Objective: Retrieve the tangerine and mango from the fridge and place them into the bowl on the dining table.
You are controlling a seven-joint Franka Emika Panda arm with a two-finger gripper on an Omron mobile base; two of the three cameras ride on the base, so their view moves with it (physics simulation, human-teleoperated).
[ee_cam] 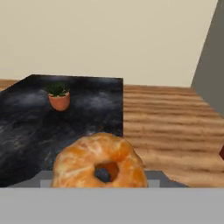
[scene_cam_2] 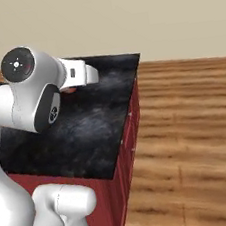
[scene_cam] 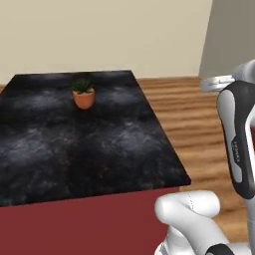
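A white robot arm stands at the near end of a long dining table [scene_cam: 74,144] with a glossy black marbled top and a red base. Beyond the table is a plain cream wall, and a wooden plank floor [scene_cam_2: 189,140] runs along the table's right side.

In the hand view, a round orange tangerine [ee_cam: 99,162] sits right at the bottom of the picture, very close to the camera, where the claw's tips would be. It has a dimpled, glossy peel and a dark hollow in its middle facing the camera. The fingertips themselves are hidden behind the fruit, so the grip cannot be seen directly, but the tangerine sits in the claw's place, up in the air in front of the table edge, so the claw appears to be gripping it.

On the tabletop, toward the far end, stands 1 small terracotta pot [scene_cam: 83,98] holding a spiky green plant. It stands upright and well apart from the tangerine.

In the right base view, the arm's large white shoulder and elbow joints fill the left side, and the white forearm reaches out over the table's top. A grey wall panel [ee_cam: 210,65] rises at the right edge of the hand view.
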